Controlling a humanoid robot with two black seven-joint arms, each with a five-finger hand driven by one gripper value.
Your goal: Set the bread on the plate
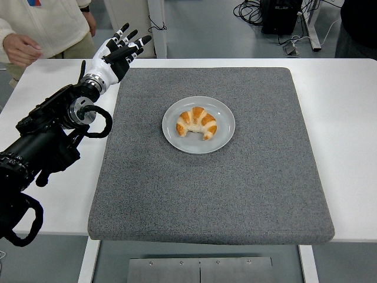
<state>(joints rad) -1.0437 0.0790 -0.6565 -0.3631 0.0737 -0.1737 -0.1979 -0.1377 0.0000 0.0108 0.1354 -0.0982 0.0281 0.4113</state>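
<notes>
A golden croissant [197, 123] lies in the middle of a round grey plate [225, 117], which sits on the grey mat [206, 194]. My left hand [119, 50], white with black fingertips, hovers over the mat's far left corner with its fingers spread and nothing in it. It is well to the left of the plate and beyond it. The black left arm [47, 138] runs in from the left edge. The right arm is out of view.
A person in a cream top stands at the top left, with a hand [22, 48] near the table's far left corner. Another person's dark figure [359, 26] shows at the top right. White tabletop [347, 135] borders the mat on both sides.
</notes>
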